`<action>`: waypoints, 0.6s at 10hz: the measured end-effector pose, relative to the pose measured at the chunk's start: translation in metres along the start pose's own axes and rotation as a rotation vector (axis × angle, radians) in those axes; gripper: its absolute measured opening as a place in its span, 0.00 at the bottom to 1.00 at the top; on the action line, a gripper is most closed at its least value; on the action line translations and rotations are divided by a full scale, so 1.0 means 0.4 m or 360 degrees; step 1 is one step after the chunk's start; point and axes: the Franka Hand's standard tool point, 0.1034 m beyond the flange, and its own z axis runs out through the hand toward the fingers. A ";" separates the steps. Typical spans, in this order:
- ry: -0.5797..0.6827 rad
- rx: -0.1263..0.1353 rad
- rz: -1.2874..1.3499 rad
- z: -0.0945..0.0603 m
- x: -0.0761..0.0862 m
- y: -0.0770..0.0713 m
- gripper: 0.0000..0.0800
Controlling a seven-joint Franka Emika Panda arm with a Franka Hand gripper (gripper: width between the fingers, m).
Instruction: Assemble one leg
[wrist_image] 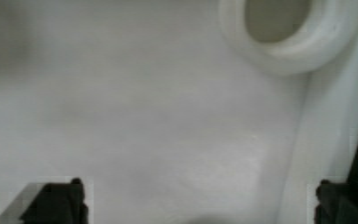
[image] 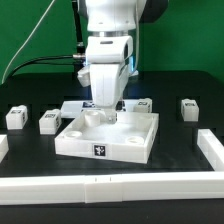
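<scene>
The large flat white square panel (image: 105, 138) lies at the middle of the table, with a marker on its front edge. My gripper (image: 103, 108) hangs low over the panel's far part, beside a round corner socket (image: 93, 116). In the wrist view the panel's surface (wrist_image: 158, 110) fills the frame and a corner socket (wrist_image: 291, 35) shows. The gripper (wrist_image: 201, 200) is open wide, with only bare panel between the black fingertips (wrist_image: 55, 200). Small white legs with markers stand apart on the table: two at the exterior view's left (image: 15, 117) (image: 48, 122) and one at its right (image: 190, 108).
Two more marked white pieces (image: 143, 103) (image: 72, 105) sit behind the panel, partly hidden by it and the arm. A low white rail (image: 110, 183) runs along the table's front and another (image: 210, 148) along the exterior view's right. A green backdrop stands behind.
</scene>
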 end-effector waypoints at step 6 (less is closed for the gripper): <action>0.0000 0.0000 0.0000 0.000 0.000 0.000 0.81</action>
